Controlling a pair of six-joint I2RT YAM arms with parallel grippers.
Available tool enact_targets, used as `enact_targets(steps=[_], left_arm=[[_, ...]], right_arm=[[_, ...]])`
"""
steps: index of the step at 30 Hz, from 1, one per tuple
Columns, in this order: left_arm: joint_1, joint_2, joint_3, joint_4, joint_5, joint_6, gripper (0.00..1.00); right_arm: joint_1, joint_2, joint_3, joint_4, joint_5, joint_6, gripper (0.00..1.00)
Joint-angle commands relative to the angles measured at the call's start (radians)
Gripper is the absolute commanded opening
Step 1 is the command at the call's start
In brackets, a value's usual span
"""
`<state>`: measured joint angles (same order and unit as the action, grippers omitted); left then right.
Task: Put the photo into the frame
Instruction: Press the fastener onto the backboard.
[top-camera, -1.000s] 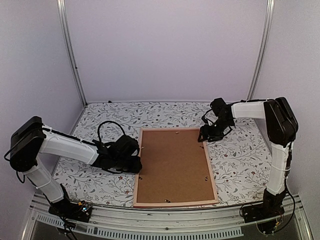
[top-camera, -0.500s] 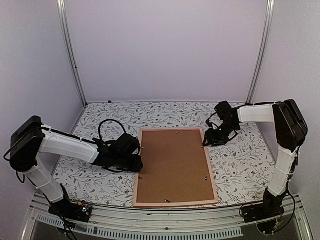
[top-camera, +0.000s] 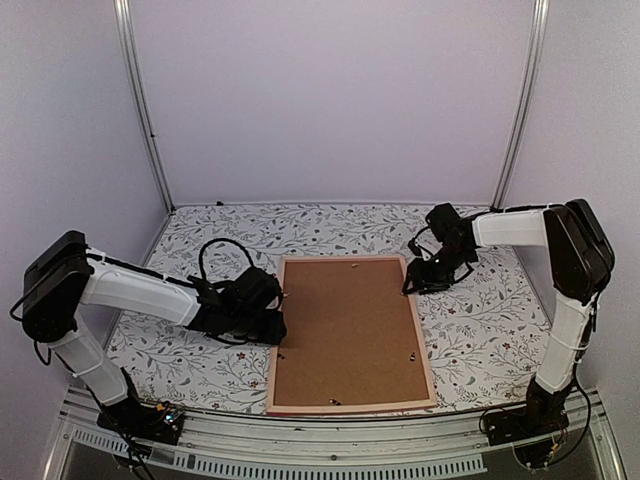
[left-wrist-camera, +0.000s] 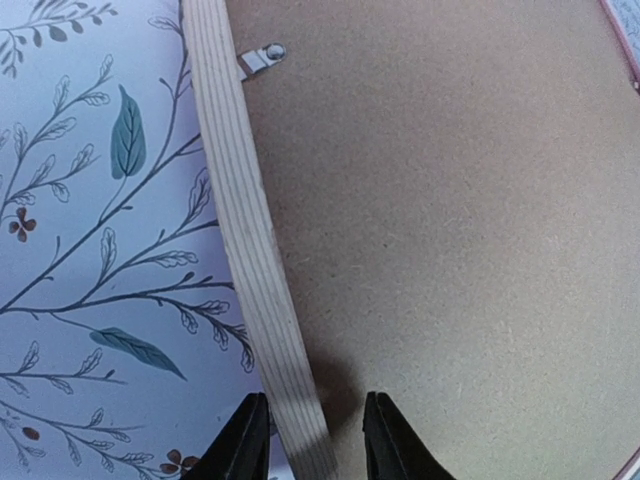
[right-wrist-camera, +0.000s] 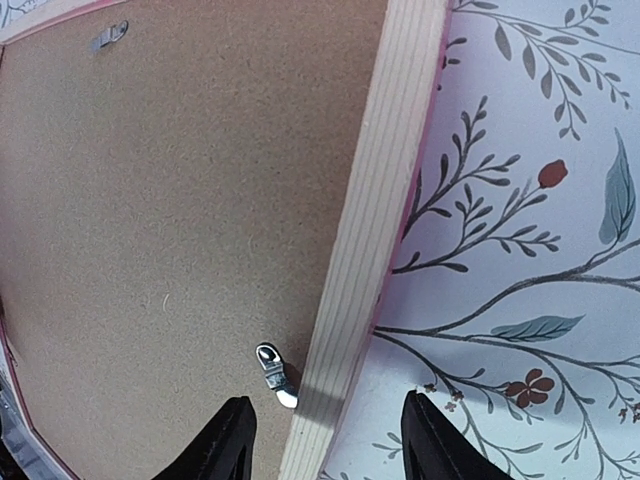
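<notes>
- Quick update: my right gripper (right-wrist-camera: 328, 400) is shifting a little outward along the far right corner of the frame (top-camera: 350, 407) compared with a second ago, and its jaws are narrowing. They're still open though, 1 finger on each side of the wooden rail with daylight on both sides.
- My left gripper (left-wrist-camera: 316, 400) is sitting on the left rail, same spot as before, 2 fingers straddling the wood. It's looking a touch looser than it was, but I honestly can't tell if it's pinching the rail or just hovering around it.
- The frame itself isn't budging: it's lying back-up on the floral tablecloth (top-camera: 480, 330) between my arms, with the hardboard backing (top-camera: 345, 330) filling it and a small metal tab (right-wrist-camera: 275, 365) sitting right by my right fingers.
- The photo isn't showing in any view, so I can't say whether it's under the backing.
- My guess is I'm lining up a 2-handed hold on the frame, or going for that tab next.
</notes>
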<state>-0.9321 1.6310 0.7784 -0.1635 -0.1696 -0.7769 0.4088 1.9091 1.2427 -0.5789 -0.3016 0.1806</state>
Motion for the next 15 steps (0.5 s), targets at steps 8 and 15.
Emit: enact_targets(steps=[8, 15], left_arm=[[-0.013, 0.027, 0.020, 0.026, 0.012, 0.014, 0.36], [-0.014, 0.032, 0.019, 0.031, 0.013, 0.016, 0.35]], right_arm=[[0.025, 0.028, -0.005, 0.005, 0.035, 0.008, 0.50], [0.029, 0.043, 0.002, 0.016, 0.038, 0.018, 0.43]])
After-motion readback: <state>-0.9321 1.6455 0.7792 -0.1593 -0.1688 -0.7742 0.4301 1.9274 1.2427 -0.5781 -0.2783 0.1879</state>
